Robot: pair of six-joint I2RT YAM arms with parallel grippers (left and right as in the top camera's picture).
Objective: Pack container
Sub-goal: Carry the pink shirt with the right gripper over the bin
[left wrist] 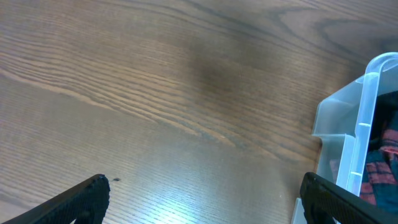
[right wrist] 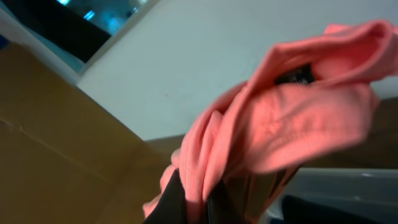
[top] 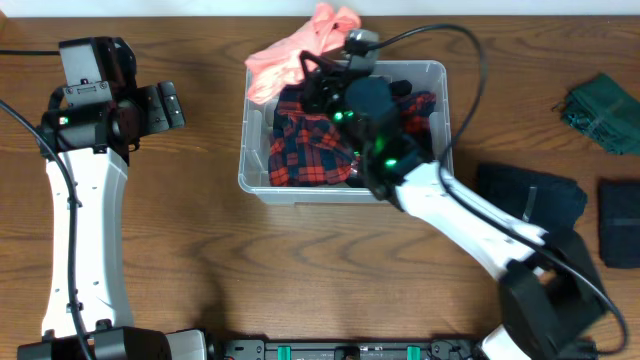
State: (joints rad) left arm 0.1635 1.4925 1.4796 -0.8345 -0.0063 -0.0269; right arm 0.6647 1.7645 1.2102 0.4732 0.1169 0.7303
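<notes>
Two grippers are seen. The right gripper (top: 312, 68) is clamped on a pink garment (top: 300, 48), with the container (top: 300, 192) lying just beneath it. The left gripper (top: 165, 105) is spread open over the table (left wrist: 155, 93), and the container's corner is found close by on its right.

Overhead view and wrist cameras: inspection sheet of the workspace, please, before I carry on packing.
Surface: wooden table, no damage seen.
Job's things: container holds a plaid shirt; pink garment hangs over its back rim.
Clutter: green cloth, dark garment and dark folded cloth on the right side.
Grippers: left gripper open over bare wood; right gripper shut on the pink garment.
Cables: black cable loops above the right arm.
Surroundings: white wall behind the table.
</notes>
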